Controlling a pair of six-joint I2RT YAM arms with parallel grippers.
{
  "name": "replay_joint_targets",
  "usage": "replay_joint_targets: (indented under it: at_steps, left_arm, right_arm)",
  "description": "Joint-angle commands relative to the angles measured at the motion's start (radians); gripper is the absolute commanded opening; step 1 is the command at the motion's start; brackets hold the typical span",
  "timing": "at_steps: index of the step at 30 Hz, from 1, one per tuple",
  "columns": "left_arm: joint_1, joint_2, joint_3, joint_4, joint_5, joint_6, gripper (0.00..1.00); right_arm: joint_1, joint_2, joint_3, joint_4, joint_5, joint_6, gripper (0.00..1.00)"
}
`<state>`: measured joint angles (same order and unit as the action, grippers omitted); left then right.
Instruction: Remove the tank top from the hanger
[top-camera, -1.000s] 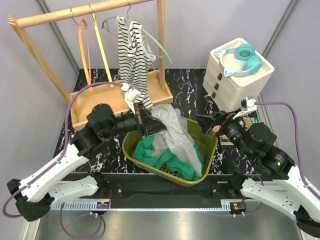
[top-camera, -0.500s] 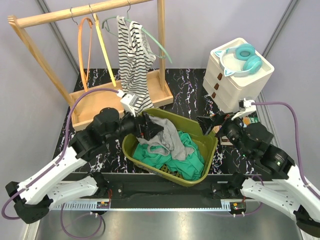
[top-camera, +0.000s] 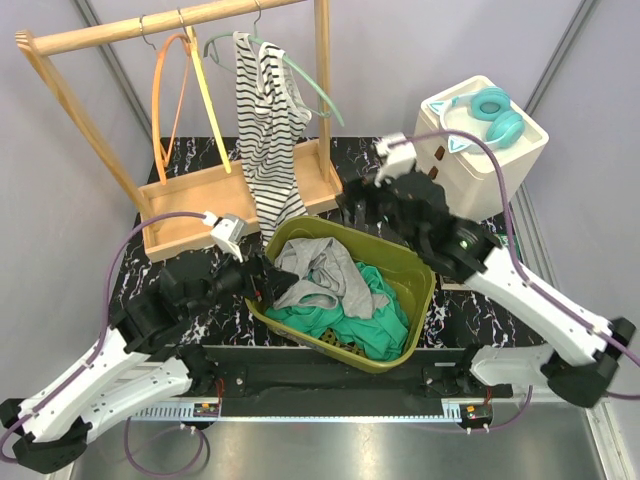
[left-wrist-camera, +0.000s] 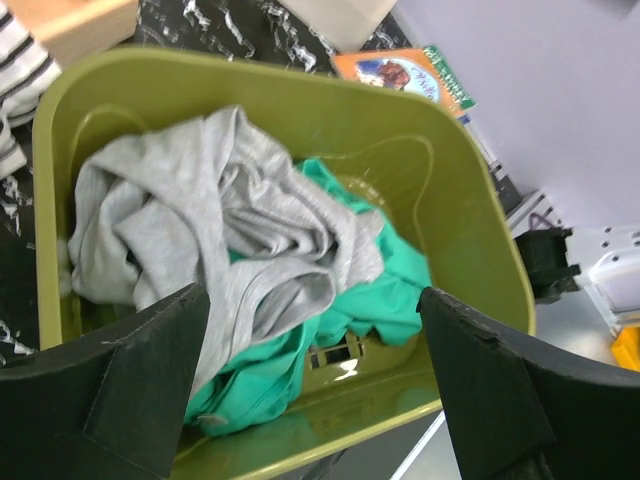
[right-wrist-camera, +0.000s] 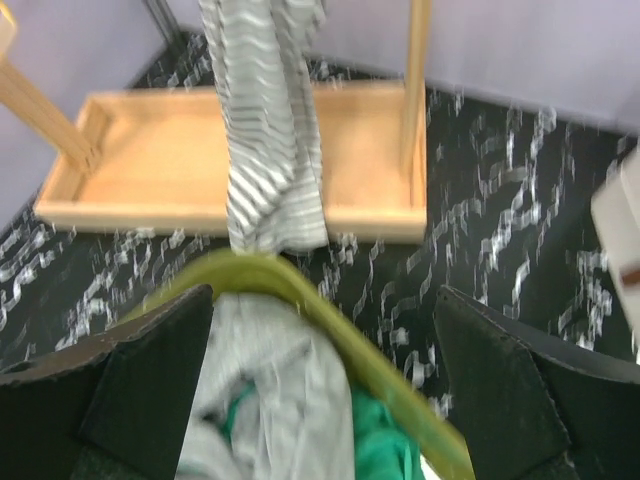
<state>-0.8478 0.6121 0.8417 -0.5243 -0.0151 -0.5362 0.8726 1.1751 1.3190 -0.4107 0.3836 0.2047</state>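
Tugging the striped tank top downward could drag the tilted hanger off the rail with it; left gripper and right gripper each hold 2 fingers spread, empty.

— How many garments?
— Three: one striped tank top hanging, plus one grey garment and one green garment in the single basket.
— And hangers?
— Three: one teal, one orange and one yellow.
— Anything else?
— One rack, one drawer unit at the tabletop's far right corner, and one set of headphones.
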Motion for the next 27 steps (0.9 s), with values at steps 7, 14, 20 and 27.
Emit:
replay_joint_targets:
  at_steps: [7,14,20,27]
  left_arm:
    - [-0.004,-0.146,-0.122,0.01,-0.013,-0.045,0.89]
    - [-0.002,-0.193,-0.153,0.01,0.009,-0.038,0.89]
    - [-0.004,-0.23,-0.159,-0.017,0.009,-0.008,0.89]
    - [-0.004,-0.253,-0.121,-0.054,0.003,0.016,0.9]
  right_arm:
    - [-0.102,0.381,0.555,0.084,-0.08,-0.339,1.0]
    - [-0.227,0.642,0.877,0.012,-0.277,-0.361,1.0]
    - [-0.251,0.808,1.074,-0.065,-0.488,-0.341,0.9]
    - [-0.253,0.88,1.122,-0.065,-0.549,-0.281,0.22]
